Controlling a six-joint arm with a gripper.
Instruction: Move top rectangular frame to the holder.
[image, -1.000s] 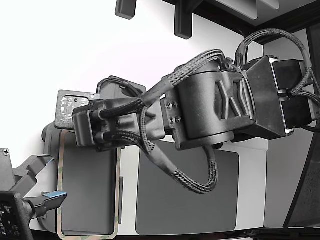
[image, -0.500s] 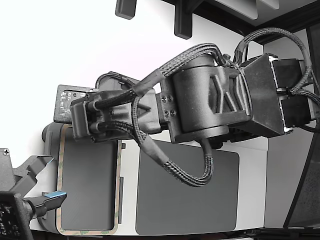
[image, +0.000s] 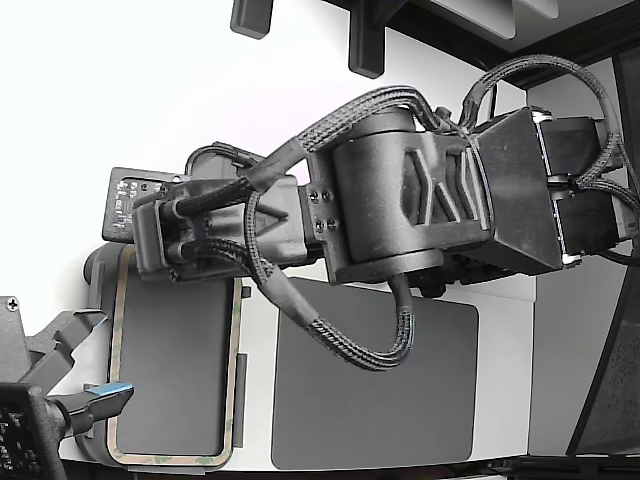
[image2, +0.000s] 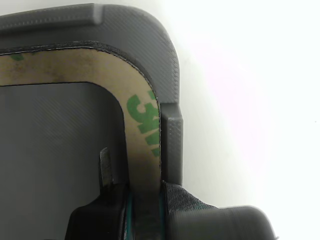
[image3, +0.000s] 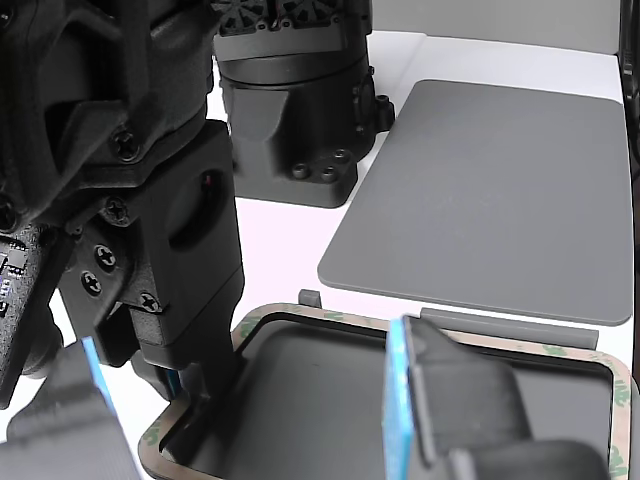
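The top rectangular frame (image: 113, 360) is thin and tan with green print. It lies over the dark grey holder (image: 92, 268) at the exterior view's left. In the wrist view my gripper (image2: 145, 215) is shut on one side of the frame (image2: 142, 115), close to a rounded corner, with the holder's raised rim (image2: 150, 45) just outside it. The other view shows my gripper (image3: 195, 385) clamped on the frame's left side. Grey holder tabs (image3: 505, 322) stand along the frame's far edge. My wrist (image: 165, 240) hides the fingers in the exterior view.
A solid dark grey mat (image: 375, 380) lies beside the holder, toward the exterior view's right; it also shows in the other view (image3: 490, 190). A second gripper with blue pads (image: 105, 390) stands open at the lower left. A black arm base (image3: 295, 90) stands behind.
My arm has swung toward the exterior view's left. The frame has shifted slightly left and up in that view with it.
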